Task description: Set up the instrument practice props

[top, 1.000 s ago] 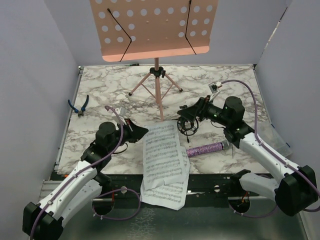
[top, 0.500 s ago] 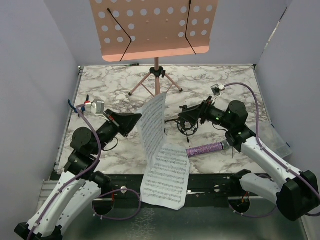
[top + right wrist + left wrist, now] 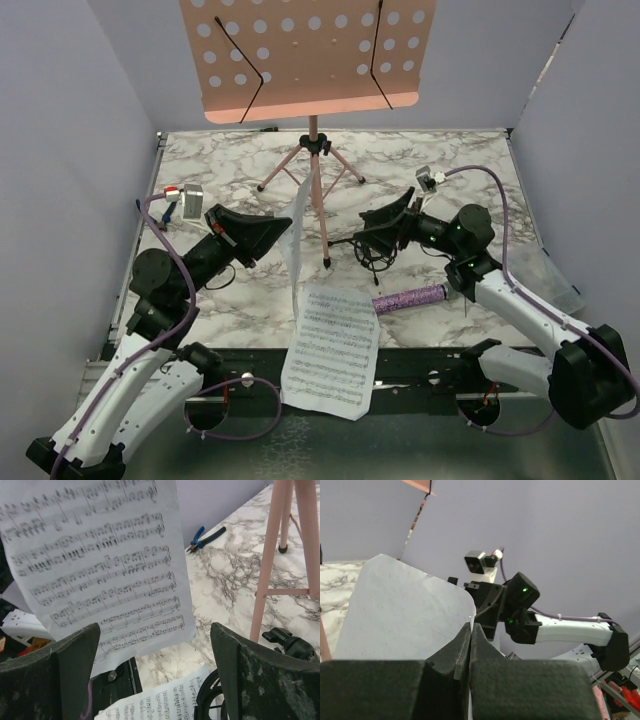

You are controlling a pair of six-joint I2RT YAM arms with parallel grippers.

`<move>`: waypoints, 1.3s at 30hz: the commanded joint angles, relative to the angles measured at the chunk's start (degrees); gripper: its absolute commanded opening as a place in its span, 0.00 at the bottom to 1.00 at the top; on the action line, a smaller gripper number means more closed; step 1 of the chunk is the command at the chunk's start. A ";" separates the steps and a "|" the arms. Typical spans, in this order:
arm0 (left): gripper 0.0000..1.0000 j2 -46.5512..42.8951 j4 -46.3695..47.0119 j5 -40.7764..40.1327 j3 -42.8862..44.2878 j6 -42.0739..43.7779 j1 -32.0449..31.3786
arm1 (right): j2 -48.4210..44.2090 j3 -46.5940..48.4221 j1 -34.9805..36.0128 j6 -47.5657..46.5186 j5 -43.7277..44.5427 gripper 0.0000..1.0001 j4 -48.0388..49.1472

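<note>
Sheet-music page (image 3: pixel 297 238) higher, upright, in left tool (image 3: pixel 285 228)

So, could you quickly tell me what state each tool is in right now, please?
Left tool: closed, pinching one sheet-music page and holding it upright.
Right tool: open, holding nothing.

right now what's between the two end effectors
The sheet-music page held upright by the left end effector, then the pink stand's middle leg; the top view shows both.
</note>
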 commanded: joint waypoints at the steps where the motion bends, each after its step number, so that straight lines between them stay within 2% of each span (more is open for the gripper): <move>1: 0.00 1.57 4.35 3.81 2.98 -1.18 -0.30 | 5.67 -0.28 -0.23 2.88 -6.99 0.95 12.01; 7: 0.00 3.40 6.90 5.01 1.18 -3.28 -0.38 | 10.50 0.12 -0.23 6.27 -8.65 0.95 16.63; 13: 0.00 2.18 10.47 8.47 1.59 -5.71 -0.39 | 17.55 1.15 -0.23 9.18 -14.04 0.95 28.85; 20: 0.00 0.02 14.04 11.70 3.60 -7.62 -0.39 | 28.22 4.23 -0.23 23.33 -19.87 0.94 55.25; 24: 0.00 0.17 14.46 11.38 3.55 -8.01 -0.48 | 33.24 7.28 -0.02 31.58 -21.73 0.90 64.58; 32: 0.00 0.74 15.59 8.78 0.11 -9.53 -0.52 | 31.28 7.92 1.52 30.91 -22.51 0.84 63.26; 39: 0.00 0.35 15.61 5.55 -3.81 -8.42 -0.48 | 27.23 6.22 1.62 33.55 -23.78 0.63 65.32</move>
